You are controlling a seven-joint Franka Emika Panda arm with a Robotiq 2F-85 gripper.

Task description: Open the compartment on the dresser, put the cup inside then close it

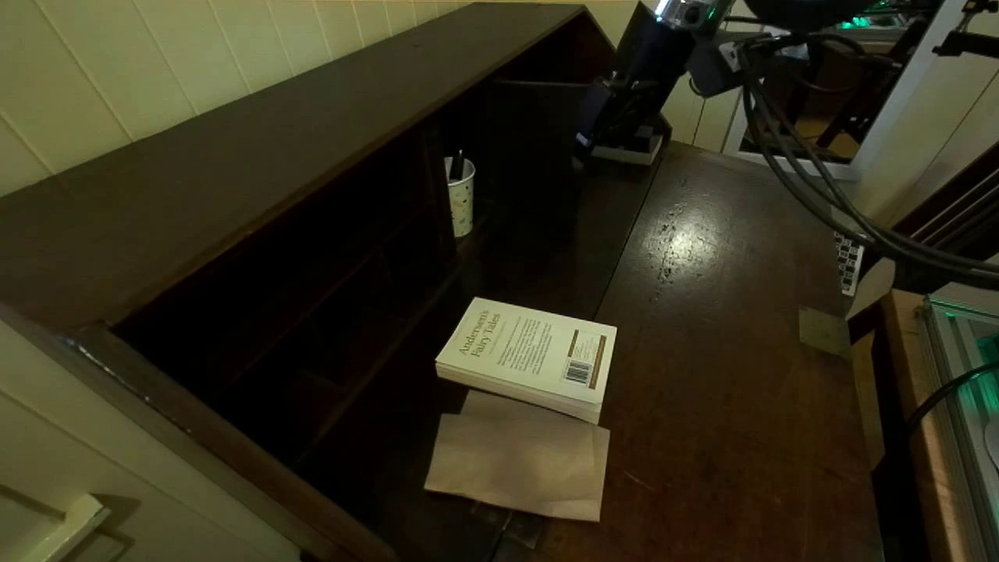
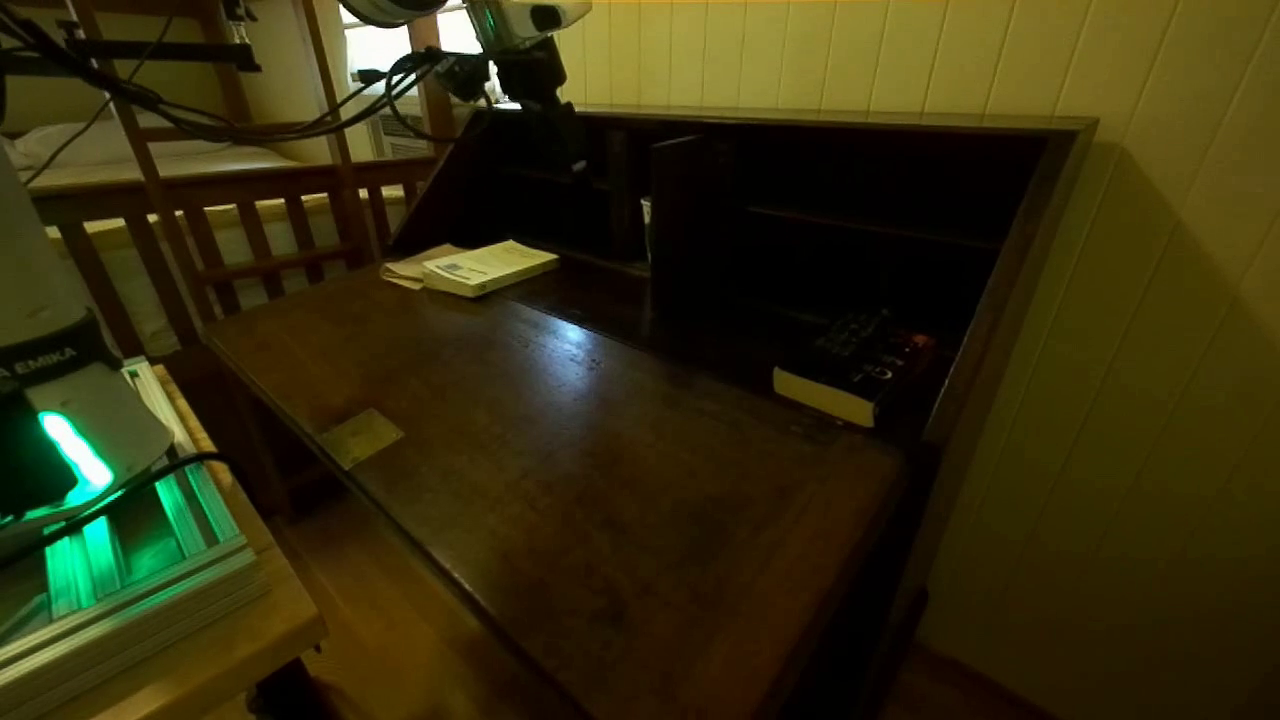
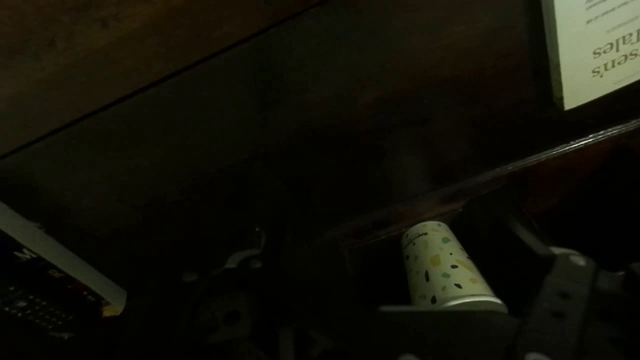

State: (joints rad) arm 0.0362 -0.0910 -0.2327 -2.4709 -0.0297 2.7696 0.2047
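Note:
The cup is white with speckles and has dark pens in it. It stands upright at the compartment of the dark dresser. A dark upright door panel stands swung out beside it and hides most of the cup in an exterior view. My gripper is high near the panel's outer side; it also shows in an exterior view. In the wrist view the fingers are apart, with the cup beyond them. The wrist view is very dark; contact with the panel cannot be told.
A white book and brown paper lie on the desk surface. A thick black book lies near the dresser's far end. Shelf partitions and the dresser's upper edge surround the slots. Cables hang from the arm.

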